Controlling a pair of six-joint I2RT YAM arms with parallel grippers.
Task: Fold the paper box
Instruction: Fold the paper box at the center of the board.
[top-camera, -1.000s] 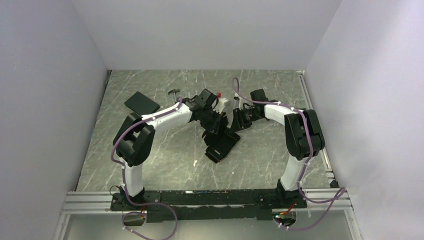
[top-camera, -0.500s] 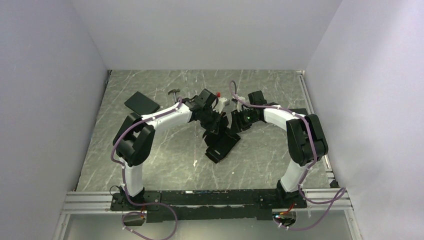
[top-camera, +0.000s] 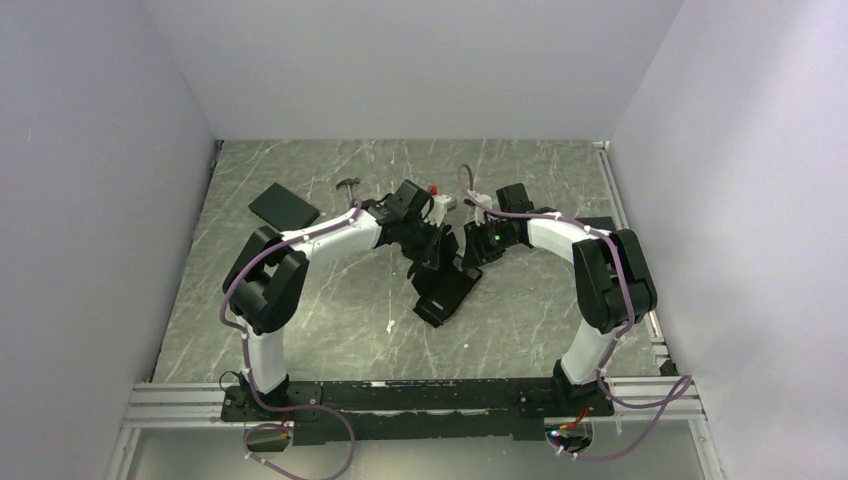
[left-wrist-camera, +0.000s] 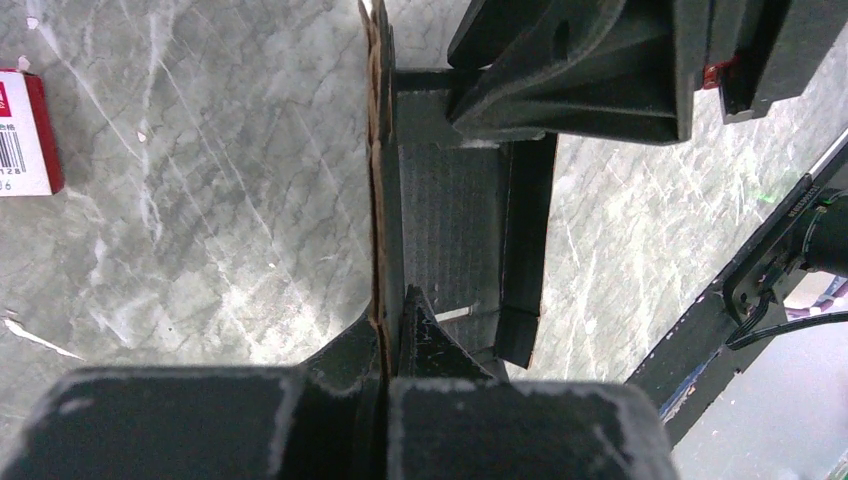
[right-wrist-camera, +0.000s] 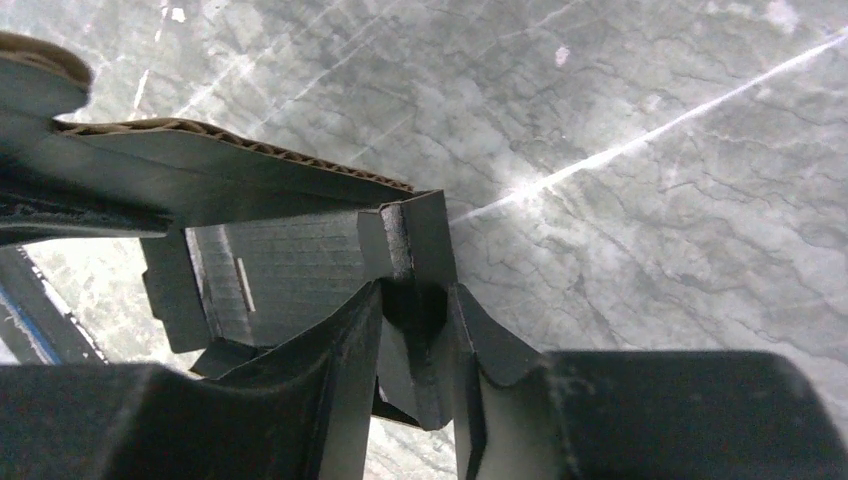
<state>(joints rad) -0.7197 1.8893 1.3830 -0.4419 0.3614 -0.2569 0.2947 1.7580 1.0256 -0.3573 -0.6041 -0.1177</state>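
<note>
Top external view: the paper box (top-camera: 446, 290) sits mid-table (top-camera: 330, 330), half folded, its low end on the marble and its far end raised between my two arms. My left gripper (top-camera: 432, 246) comes in from the left onto the raised part, and my right gripper (top-camera: 470, 250) meets it from the right, the two just beside each other. This view is too dark to read either jaw. A black slab (top-camera: 283, 208) lies far left, well apart from the box. A small red and white item (top-camera: 437, 193) is behind my left wrist.

Left wrist view: my left gripper (left-wrist-camera: 385, 345) is pinched tight on a panel edge of the paper box (left-wrist-camera: 450, 220). The brown corrugated edge runs straight up out of the closed fingers (left-wrist-camera: 430, 340), with no gap showing. The panel stands on edge, and a side flap is folded down to its right. My right gripper's black body (left-wrist-camera: 590, 70) is at the top, against the same box. A red and white carton (left-wrist-camera: 25, 135) lies on the table (left-wrist-camera: 200, 220) at the left edge.

Right wrist view: my right gripper (right-wrist-camera: 415, 300) is partly closed around a folded corner flap of the paper box (right-wrist-camera: 280, 262). The flap sits between both fingers (right-wrist-camera: 350, 335), which are still closing on it, so it is not yet gripped. A slotted panel spreads left of the fingers, with a corrugated edge above it. The marble table (right-wrist-camera: 650, 150) is behind.
</note>
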